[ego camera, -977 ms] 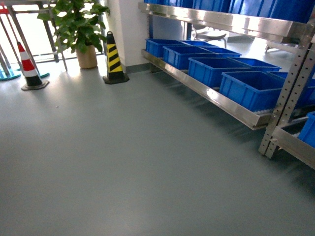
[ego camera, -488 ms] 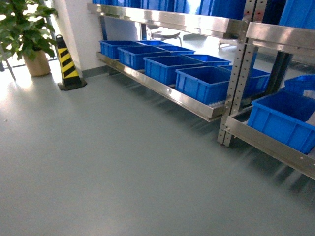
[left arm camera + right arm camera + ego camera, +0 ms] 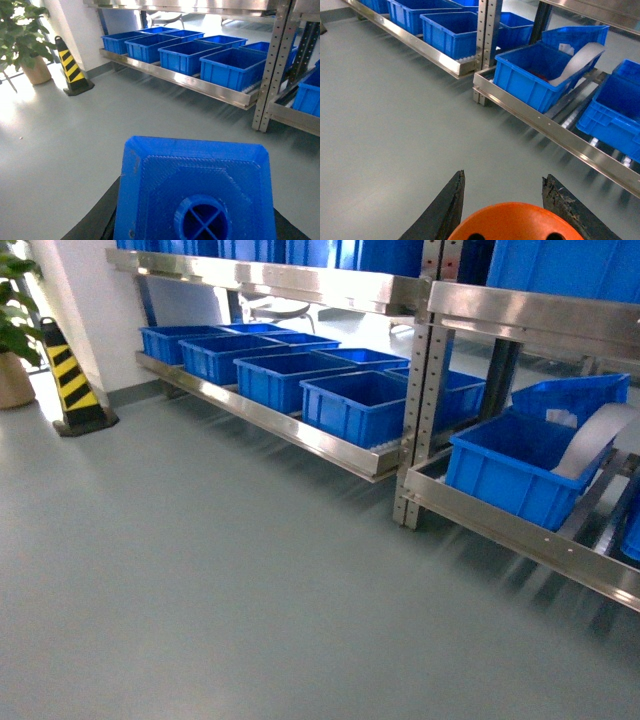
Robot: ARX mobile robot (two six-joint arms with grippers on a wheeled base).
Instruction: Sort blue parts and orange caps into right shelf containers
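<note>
Since the earlier head frames the view has swung right: the potted plant and striped cone have slid to the left edge, and the right shelf with its nearest crate has come into view at three o'clock.

The blue part fills the bottom of the left wrist view, clamped in the left gripper; dark fingers show at seven and five o'clock of it. The orange cap sits pinched between the right gripper's dark fingers, at six o'clock in the right wrist view.

Both items look carried, neither yet dropped, so the delivery itself is all that remains of this load.

The crate at one o'clock of the cap already holds a grey curved strip; what else is inside is unclear. Bare grey floor lies between robot and shelf. The steel front rail and upright post are what the arms must clear, I judge.
</note>
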